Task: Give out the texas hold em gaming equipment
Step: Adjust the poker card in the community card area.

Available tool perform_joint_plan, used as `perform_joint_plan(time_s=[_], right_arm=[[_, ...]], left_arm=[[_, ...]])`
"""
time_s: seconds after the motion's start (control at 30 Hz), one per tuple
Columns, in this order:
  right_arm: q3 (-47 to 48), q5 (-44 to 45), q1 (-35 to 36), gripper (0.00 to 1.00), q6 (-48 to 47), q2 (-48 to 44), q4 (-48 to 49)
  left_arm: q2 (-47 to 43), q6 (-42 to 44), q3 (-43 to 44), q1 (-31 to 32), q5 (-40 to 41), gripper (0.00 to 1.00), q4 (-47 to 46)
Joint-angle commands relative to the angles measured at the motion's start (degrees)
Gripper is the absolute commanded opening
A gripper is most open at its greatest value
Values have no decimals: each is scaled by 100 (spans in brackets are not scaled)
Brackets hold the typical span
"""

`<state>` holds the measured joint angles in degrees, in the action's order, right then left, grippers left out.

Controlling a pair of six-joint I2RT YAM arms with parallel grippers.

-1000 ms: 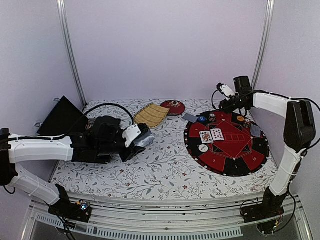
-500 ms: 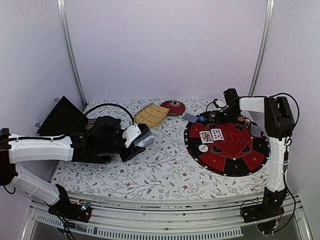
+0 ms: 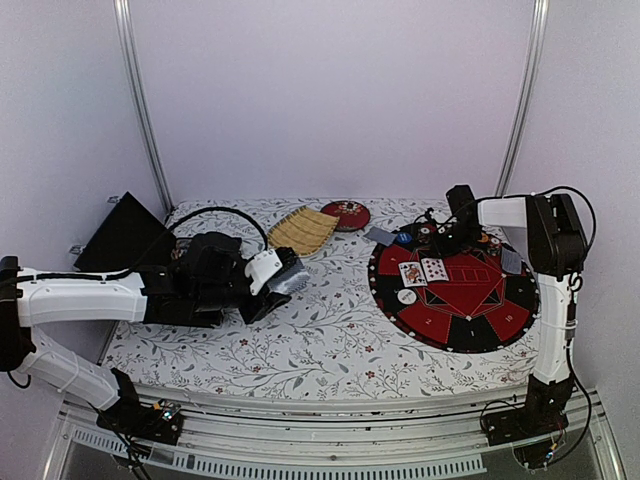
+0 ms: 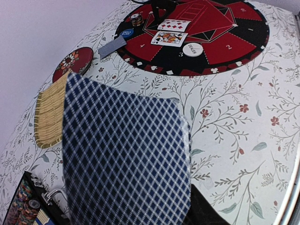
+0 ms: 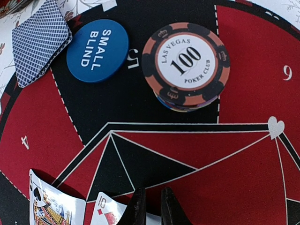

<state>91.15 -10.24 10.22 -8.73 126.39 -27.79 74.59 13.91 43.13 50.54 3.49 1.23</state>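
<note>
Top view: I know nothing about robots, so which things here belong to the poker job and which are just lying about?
Part of the job: blue-backed deck, chip stack, small blind button, white dealer button, two face-up cards, face-down cards.
Just lying about: woven bamboo tray, red lacquer dish.

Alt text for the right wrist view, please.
A stack of poker chips topped by a 100 chip sits on the red-and-black mat, beside a blue Small Blind button and face-down cards. The right gripper, fingers almost touching, hangs by two face-up cards.
</note>
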Motion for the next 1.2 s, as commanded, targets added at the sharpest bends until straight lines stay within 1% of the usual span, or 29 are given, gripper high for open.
perform_joint_plan(time_s=[0.0, 0.17, 0.37, 0.6, 0.63, 0.77, 0.87, 1.0, 1.07, 1.17], right_arm=[[-208, -138, 87, 15, -114, -44, -193], [-232, -151, 174, 15, -172, -134, -215], [-334, -13, 207, 15, -14, -303, -222], [-234, 39, 212, 18, 89, -463, -168], [-164, 38, 206, 23, 123, -643, -67], [-176, 112, 148, 24, 195, -1043, 89], [-442, 345, 48, 24, 311, -1345, 193], [-994, 659, 7, 20, 355, -1547, 176], [-1199, 769, 11, 13, 338, -1519, 65], [-1487, 872, 12, 9, 346, -1487, 74]], left_arm=[[-22, 39, 48, -59, 2, 47, -58], [-32, 33, 29, -57, -11, 47, -67], [-61, 42, 21, -62, 18, 47, -58], [-51, 50, 20, -68, -3, 47, -58], [-58, 45, 20, -67, -5, 47, -53], [-74, 33, 20, -66, -9, 47, -31], [-93, 16, -1, -67, -6, 47, -18], [-151, 5, -79, -69, 10, 47, -58], [-146, 11, -85, -70, 0, 47, -74], [-129, 22, -70, -65, 3, 47, -80]])
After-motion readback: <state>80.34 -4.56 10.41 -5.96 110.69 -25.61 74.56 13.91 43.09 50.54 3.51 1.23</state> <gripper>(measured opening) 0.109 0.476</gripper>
